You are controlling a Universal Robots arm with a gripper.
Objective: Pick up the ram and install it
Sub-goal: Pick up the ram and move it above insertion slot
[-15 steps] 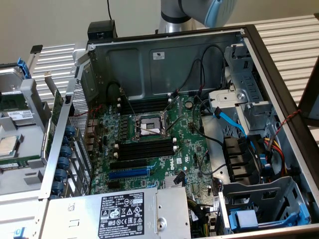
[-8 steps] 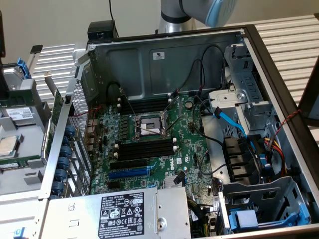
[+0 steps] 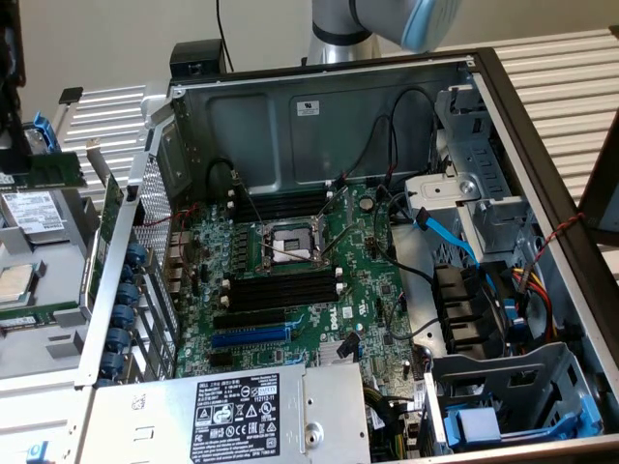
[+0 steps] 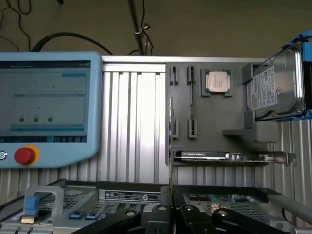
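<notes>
Open case (image 3: 319, 106) on counter (image 3: 551, 68): black slots (image 3: 280, 290) look empty, so install not done. Hand (image 4: 171, 215) pinched narrow, apparently holding ram (image 3: 48, 171) outside the case, over parts tray (image 3: 39, 329) at the exterior view's left counter edge.

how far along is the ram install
Done: the pick looks made. In hand: the pincer is shut on a thin edge-on strip, apparently the ram. Left: the install; the black motherboard slots look empty.
</notes>
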